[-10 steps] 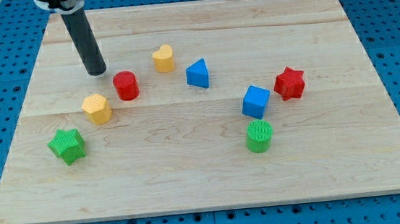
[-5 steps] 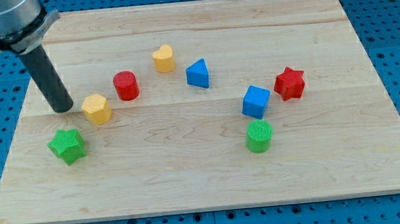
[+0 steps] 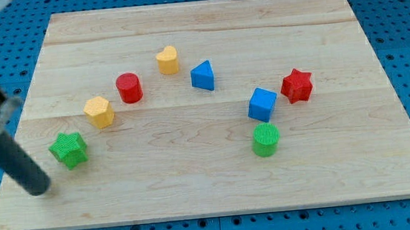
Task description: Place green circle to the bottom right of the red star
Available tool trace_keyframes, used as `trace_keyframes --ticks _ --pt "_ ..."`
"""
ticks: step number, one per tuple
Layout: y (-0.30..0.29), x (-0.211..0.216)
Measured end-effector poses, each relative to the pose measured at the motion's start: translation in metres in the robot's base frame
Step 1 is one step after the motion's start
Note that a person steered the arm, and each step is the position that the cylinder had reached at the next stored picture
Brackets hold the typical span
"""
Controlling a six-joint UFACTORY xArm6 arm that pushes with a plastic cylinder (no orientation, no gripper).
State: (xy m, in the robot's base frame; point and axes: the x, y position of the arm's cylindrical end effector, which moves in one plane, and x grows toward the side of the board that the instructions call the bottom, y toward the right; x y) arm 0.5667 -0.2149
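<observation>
Green ribbed plastic circle [image 3: 265, 139] hadn't been touched; no fingers on this rig to open or close, just a rod. My tip [image 3: 40, 190] sat at the wooden desk [image 3: 196, 183] bottom-left edge, just beside the green plastic star [image 3: 69, 149]. Circle lay below-left of the red plastic star [image 3: 296, 85], under the blue cube [image 3: 262, 104]. Approach step, imo: next needs crossing to circle's left side, then pushing it right.

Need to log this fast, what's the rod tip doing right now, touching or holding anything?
My tip: no gripper, holding nothing; on the board near its bottom-left corner, below-left of the green star, not touching it, far from the green circle.
</observation>
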Motion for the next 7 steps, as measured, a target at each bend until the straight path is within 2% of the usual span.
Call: trace_keyframes --ticks 3,4,5,7 --pt "0.156 -0.019" --pt "0.168 -0.022" --pt "0.197 -0.041" --pt "0.264 -0.041"
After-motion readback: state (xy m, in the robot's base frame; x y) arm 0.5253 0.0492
